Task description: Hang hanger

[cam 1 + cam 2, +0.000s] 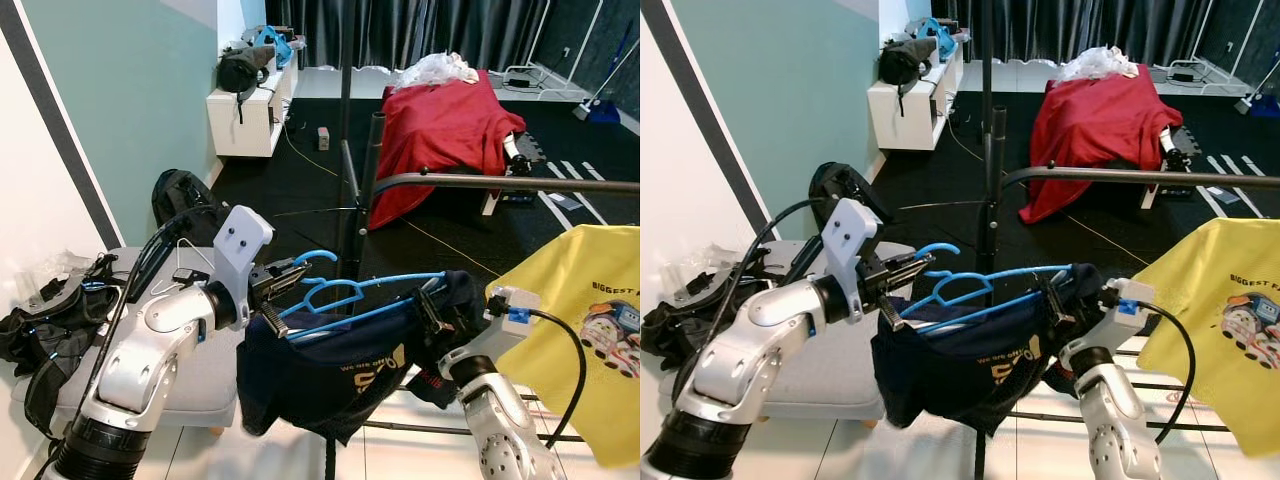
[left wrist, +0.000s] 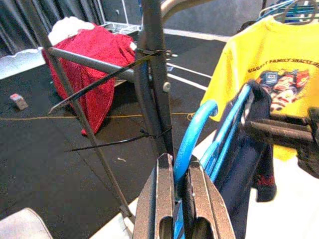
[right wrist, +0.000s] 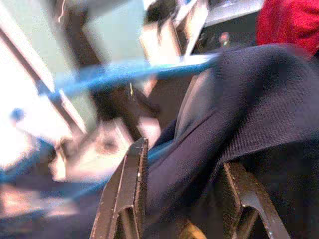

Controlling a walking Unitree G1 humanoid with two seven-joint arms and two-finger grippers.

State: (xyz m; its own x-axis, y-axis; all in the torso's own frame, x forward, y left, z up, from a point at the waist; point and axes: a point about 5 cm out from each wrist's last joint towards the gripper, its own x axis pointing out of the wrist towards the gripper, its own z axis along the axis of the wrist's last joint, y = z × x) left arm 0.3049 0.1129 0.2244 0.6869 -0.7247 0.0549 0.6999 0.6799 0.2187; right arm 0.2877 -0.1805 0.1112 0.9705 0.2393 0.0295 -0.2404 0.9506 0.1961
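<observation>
A blue plastic hanger (image 1: 340, 296) carries a dark navy T-shirt (image 1: 340, 375) and is held in front of me between both arms. My left gripper (image 1: 283, 283) is shut on the hanger near its hook (image 2: 195, 130), fingers (image 2: 158, 199) clamped on the blue plastic. My right gripper (image 1: 432, 300) is open at the other shoulder of the navy shirt (image 3: 239, 114), fabric and the hanger's arm between its fingers (image 3: 127, 194). The dark rail (image 1: 500, 183) of the clothes rack runs to the right, above and beyond the hanger. Its upright post (image 1: 345, 170) stands just behind the hook.
A yellow printed T-shirt (image 1: 585, 330) hangs from the rack at right. A grey seat (image 1: 805, 365) with dark clothes (image 1: 50, 320) lies at left. A red-draped piece of furniture (image 1: 440, 130) and a white shelf unit (image 1: 250, 105) stand further back on black floor.
</observation>
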